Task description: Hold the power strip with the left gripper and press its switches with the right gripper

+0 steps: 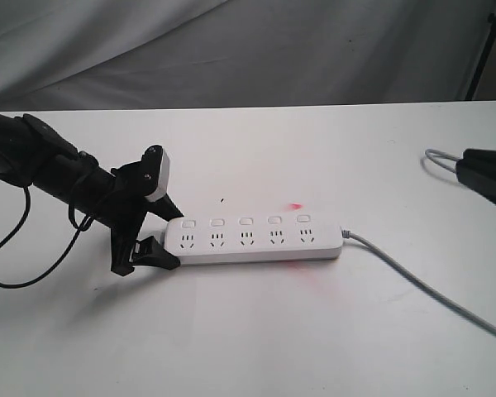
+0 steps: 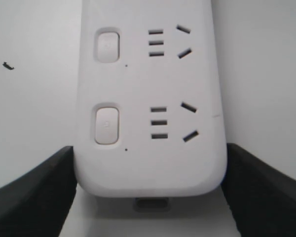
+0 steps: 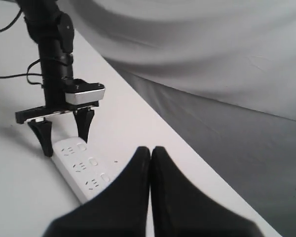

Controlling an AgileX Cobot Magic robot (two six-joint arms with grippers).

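The white power strip (image 1: 256, 241) lies flat across the middle of the table, its grey cord (image 1: 422, 285) trailing off to the right. Five switches (image 1: 245, 221) run in a row above the sockets. My left gripper (image 1: 178, 241) straddles the strip's left end. In the left wrist view its black fingers (image 2: 44, 187) press against both long sides of the power strip (image 2: 148, 98), beside the end switch (image 2: 107, 124). My right gripper (image 1: 461, 164) hovers at the far right, well clear of the strip. Its fingertips (image 3: 138, 163) are pressed together with nothing between them.
A small dark speck (image 1: 222, 199) and a faint red glow (image 1: 295, 206) lie on the white table (image 1: 248, 347) behind the strip. A grey cable loop (image 1: 434, 155) sits near the right gripper. White cloth (image 1: 231, 50) hangs behind the table.
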